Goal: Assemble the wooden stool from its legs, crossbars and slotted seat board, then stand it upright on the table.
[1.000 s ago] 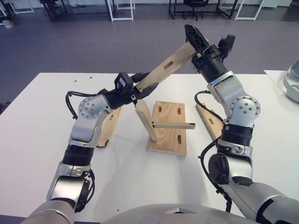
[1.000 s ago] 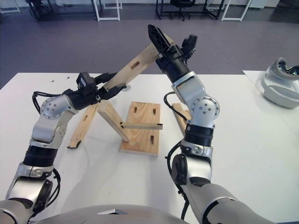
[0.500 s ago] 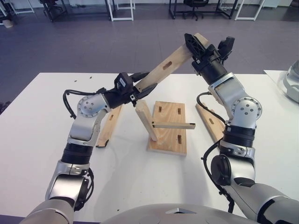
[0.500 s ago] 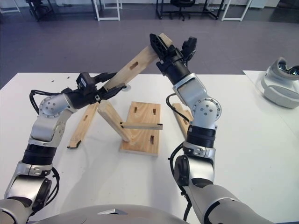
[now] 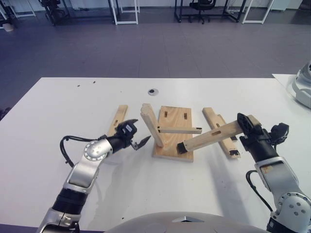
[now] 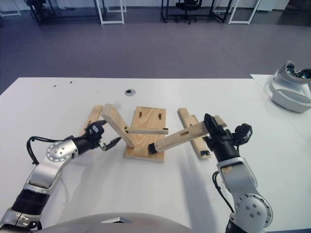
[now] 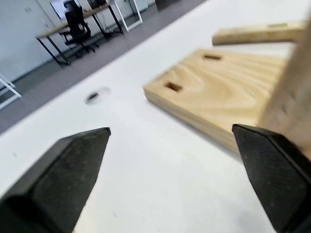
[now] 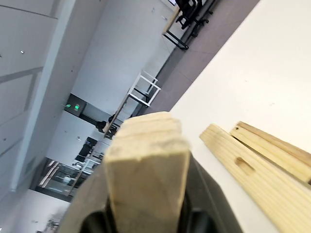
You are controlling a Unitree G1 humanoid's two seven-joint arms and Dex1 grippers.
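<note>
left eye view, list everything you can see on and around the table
seat board: 1, light wood, flat at the table's centre
tilted leg: 1, light wood, standing at the seat board's left edge
crossbar: 1, light wood, sticking out from the tilted leg over the seat board
held leg: 1, light wood with dark end cap, far end over the seat board's near right corner
right loose leg and crossbar: 1 each, light wood, lying side by side right of the seat board
left loose leg: 1, light wood, flat left of the seat board
round cap: 1, grey, beyond the seat board
headset: 1, white, far right
table: 1, white
left gripper: 1, black, open, left of the seat board
right gripper: 1, black, shut on the held leg
</note>
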